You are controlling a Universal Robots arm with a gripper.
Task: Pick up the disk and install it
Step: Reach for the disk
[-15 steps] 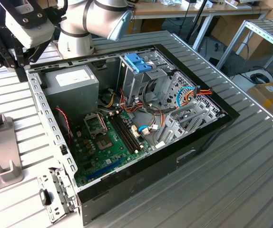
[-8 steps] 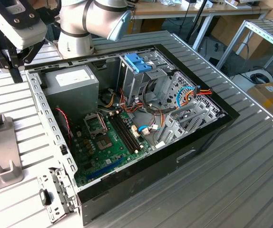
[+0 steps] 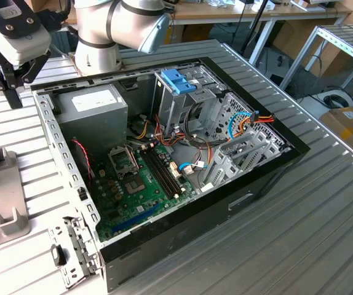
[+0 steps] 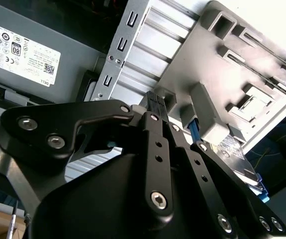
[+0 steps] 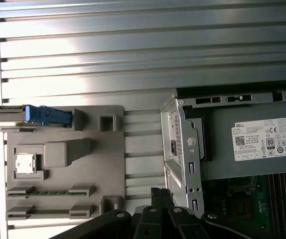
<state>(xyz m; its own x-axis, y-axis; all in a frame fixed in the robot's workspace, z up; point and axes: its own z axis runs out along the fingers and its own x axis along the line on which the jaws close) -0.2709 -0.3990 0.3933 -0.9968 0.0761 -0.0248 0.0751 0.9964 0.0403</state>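
Gripper (image 5: pixel 160 195) first: we see its two black fingertips pressed together with nothing between them. It hangs over the ribbed metal table (image 3: pixel 324 203), near the gap between the grey holder (image 5: pixel 63 164) and the open computer case (image 3: pixel 269 178). Behind the table stand workbenches, a metal rack and trailing cables.

We count one disk (image 5: pixel 28 115), standing on edge in a slot at the holder's rim, its blue bracket showing in the first wrist view. There is also one power supply (image 3: pixel 90 106) in the case's corner, one green board (image 3: pixel 142 184) and one bare blue handle (image 3: pixel 178 81) atop the drive cage.

The frame cuts the disk off. Its label is probably the white patch behind the holder's block in the second wrist view.
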